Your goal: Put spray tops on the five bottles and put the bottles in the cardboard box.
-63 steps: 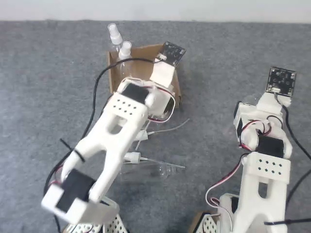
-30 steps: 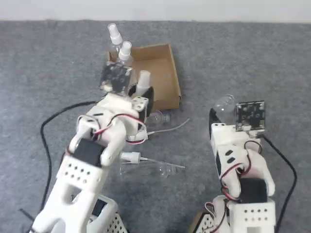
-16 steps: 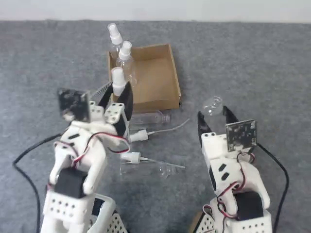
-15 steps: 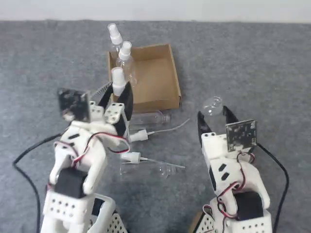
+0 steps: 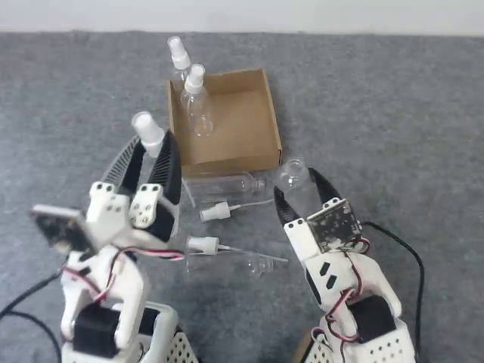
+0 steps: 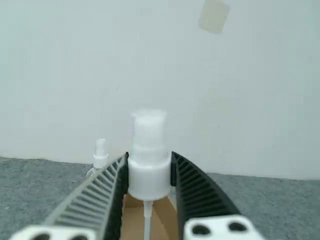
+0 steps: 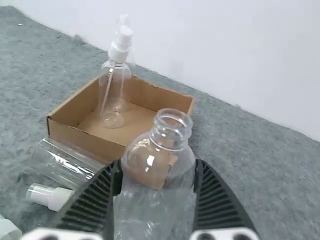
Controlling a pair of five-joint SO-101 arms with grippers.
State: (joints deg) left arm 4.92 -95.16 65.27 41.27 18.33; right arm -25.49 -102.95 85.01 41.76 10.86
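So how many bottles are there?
5: a topped bottle standing in the cardboard box, a second topped bottle at its far corner, a third bottle lying along the box's near wall, a fourth bottle lying nearer the arms, a fifth bottle in the right tool. None seems hidden.

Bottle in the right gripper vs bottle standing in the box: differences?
The boxed bottle wears a spray top; the held bottle has a bare, open neck. The held bottle sits between the right gripper's fingers, outside the cardboard box; the boxed bottle stands upright inside it. Both are clear plastic.
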